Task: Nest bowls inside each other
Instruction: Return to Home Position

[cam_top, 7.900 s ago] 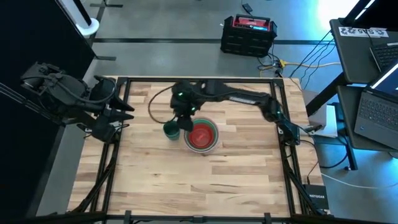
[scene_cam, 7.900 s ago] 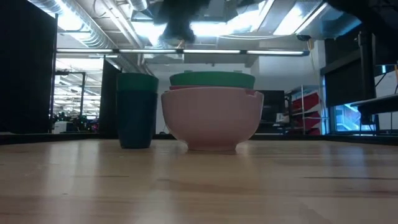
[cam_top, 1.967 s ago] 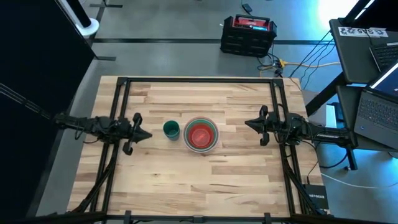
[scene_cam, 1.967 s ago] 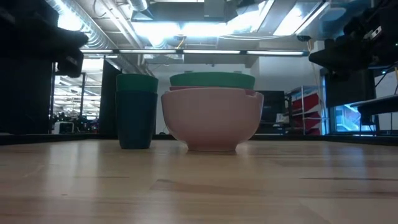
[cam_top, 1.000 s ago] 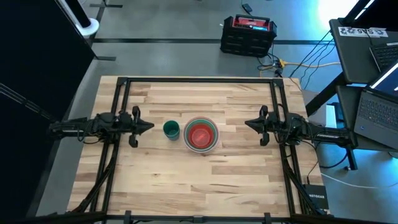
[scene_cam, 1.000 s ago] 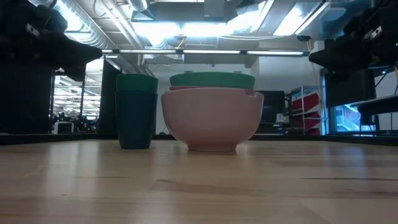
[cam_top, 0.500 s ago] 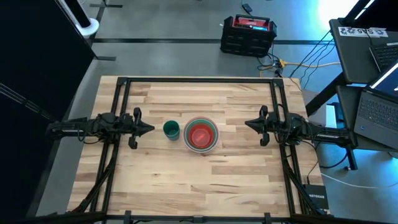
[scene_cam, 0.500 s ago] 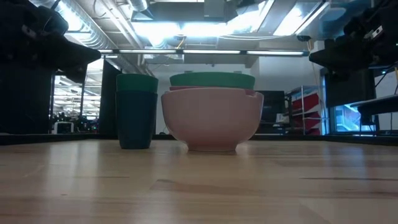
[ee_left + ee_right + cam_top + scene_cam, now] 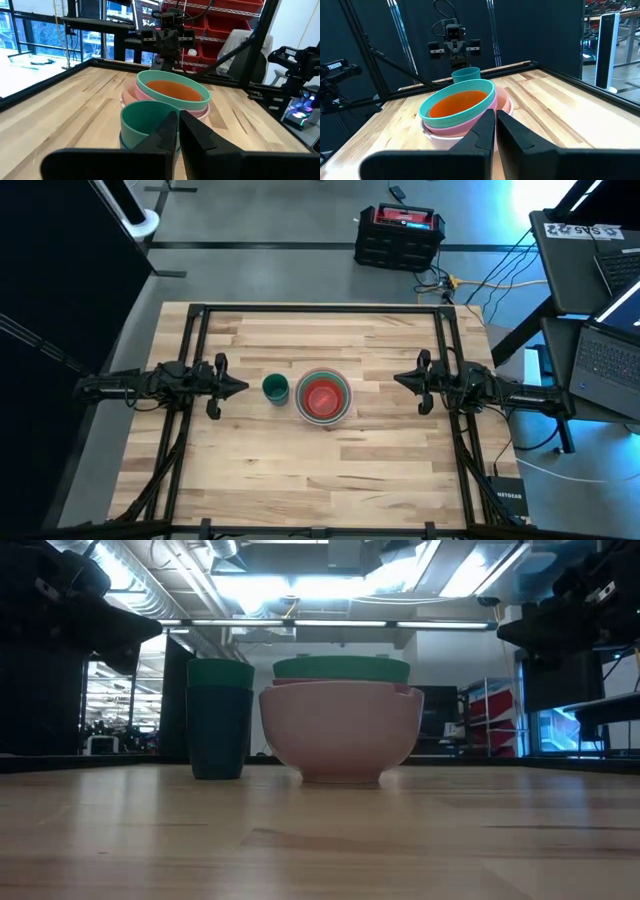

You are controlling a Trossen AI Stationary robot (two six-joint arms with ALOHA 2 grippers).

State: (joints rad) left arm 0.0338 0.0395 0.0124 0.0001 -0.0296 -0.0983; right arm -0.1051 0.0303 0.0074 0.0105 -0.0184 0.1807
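A stack of nested bowls [image 9: 322, 397] rests on its base at the table's middle: pink outside [image 9: 340, 735], a teal-green rim [image 9: 172, 82], orange-red inside [image 9: 457, 105]. Just left of it stands a small green cup [image 9: 275, 388], seated in a darker cup [image 9: 219, 735]. My left gripper [image 9: 243, 386] hovers shut, level, left of the cup and apart from it. My right gripper [image 9: 397, 379] hovers shut, level, to the right of the stack. Each wrist view shows its own fingertips together [image 9: 178, 127] [image 9: 495, 122] with nothing between them.
Black frame rails [image 9: 190, 360] [image 9: 450, 350] run along the table's left, right and far sides. Bare wood lies in front of and behind the bowls. A black and red case [image 9: 400, 235] and laptops [image 9: 600, 360] sit off the table.
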